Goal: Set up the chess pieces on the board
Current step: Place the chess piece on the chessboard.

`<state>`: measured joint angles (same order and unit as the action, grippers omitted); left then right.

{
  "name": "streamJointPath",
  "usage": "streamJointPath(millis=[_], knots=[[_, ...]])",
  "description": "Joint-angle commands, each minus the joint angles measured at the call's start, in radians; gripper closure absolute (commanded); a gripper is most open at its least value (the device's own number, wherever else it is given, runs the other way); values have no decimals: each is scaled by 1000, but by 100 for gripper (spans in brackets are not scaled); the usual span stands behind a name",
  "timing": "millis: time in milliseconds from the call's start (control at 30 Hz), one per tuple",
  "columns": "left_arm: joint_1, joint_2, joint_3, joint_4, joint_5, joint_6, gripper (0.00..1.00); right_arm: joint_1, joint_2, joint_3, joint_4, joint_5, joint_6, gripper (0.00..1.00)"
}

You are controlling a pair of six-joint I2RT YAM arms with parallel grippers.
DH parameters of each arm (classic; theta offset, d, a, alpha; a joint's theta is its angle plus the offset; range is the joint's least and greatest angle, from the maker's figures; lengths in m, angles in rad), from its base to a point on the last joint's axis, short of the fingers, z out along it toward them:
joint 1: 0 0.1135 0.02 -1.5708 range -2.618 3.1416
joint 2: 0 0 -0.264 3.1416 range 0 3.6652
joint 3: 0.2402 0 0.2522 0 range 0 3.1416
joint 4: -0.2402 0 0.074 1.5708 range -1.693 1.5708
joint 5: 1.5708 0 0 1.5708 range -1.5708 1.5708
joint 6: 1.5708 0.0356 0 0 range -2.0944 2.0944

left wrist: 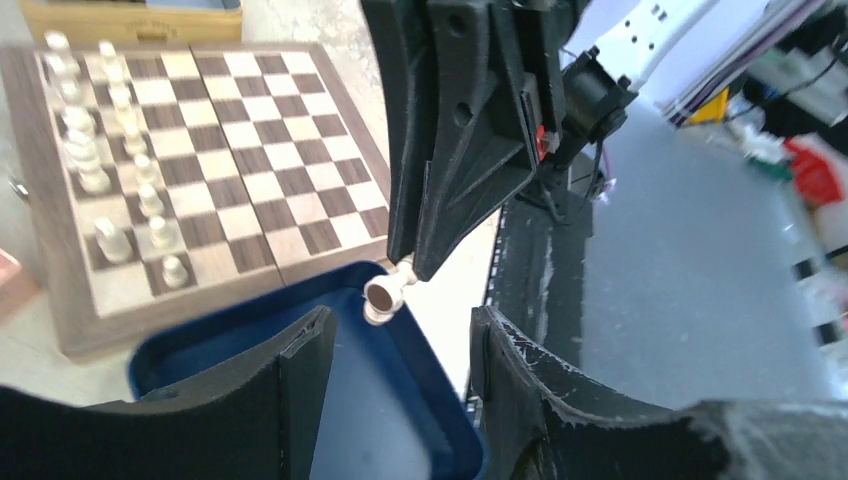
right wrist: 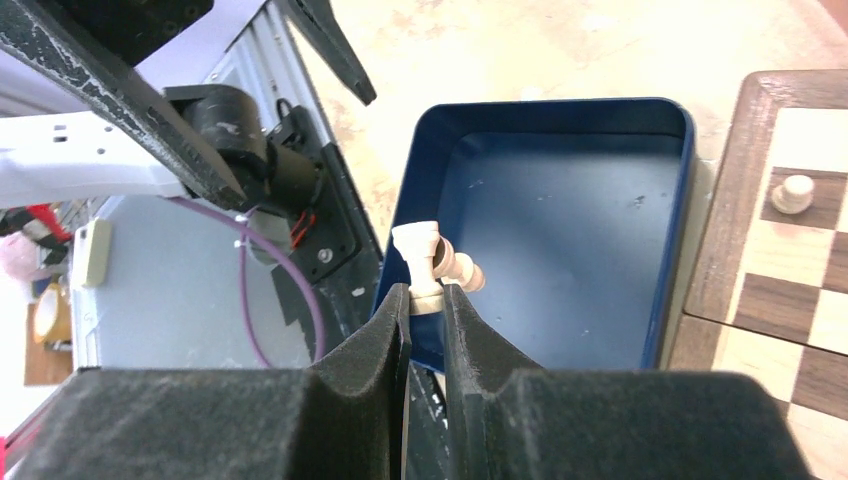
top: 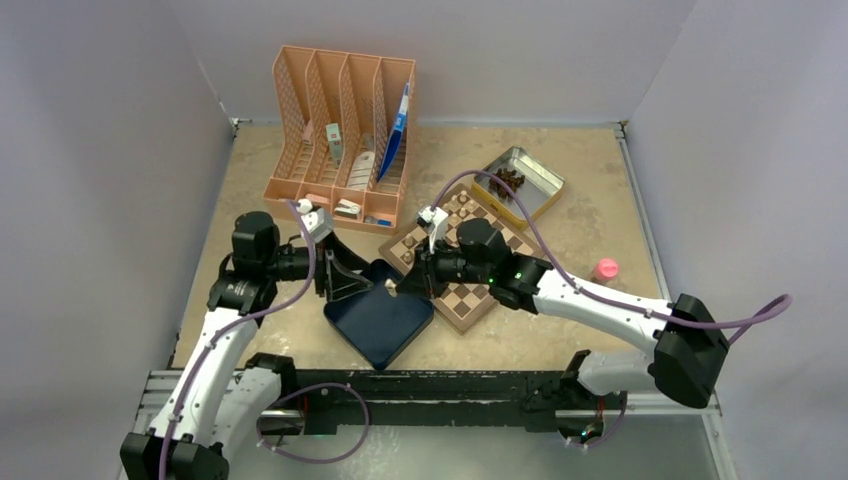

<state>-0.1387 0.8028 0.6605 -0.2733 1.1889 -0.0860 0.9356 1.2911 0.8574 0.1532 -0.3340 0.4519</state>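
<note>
Because the pale wooden chess piece looked light, stiff and smooth, a pinch across its narrow stem seemed the safest hold. The right hand was clamped on it above the dark blue tray, beside the board. The left hand hung half apart, empty.

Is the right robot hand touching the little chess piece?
Touching. The right wrist view shows the right gripper with jaws pinching the pale chess piece over the blue tray.
</note>
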Motion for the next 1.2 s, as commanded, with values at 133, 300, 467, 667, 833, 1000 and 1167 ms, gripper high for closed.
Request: streamJointPath(millis=[133,300,467,667,833,1000,1167], knots=[[-11,-16,26,15,126,345,47,-4,-35,-7,17,-158,-2,90],[-27,38,42,-34,145,445,46,-3,-14,18,11,-200,-16,89],[-79,65,32,-41,173,510,46,-3,5,32,14,-215,-18,89],[-146,93,16,-48,127,547,46,-3,13,51,9,-227,-19,89],[-154,130,30,-99,121,594,46,-3,17,68,5,-229,-19,89],[-159,144,38,-110,121,605,49,-3,20,72,15,-241,-17,89],[-159,147,42,-125,118,617,56,-3,25,85,10,-245,-16,89]])
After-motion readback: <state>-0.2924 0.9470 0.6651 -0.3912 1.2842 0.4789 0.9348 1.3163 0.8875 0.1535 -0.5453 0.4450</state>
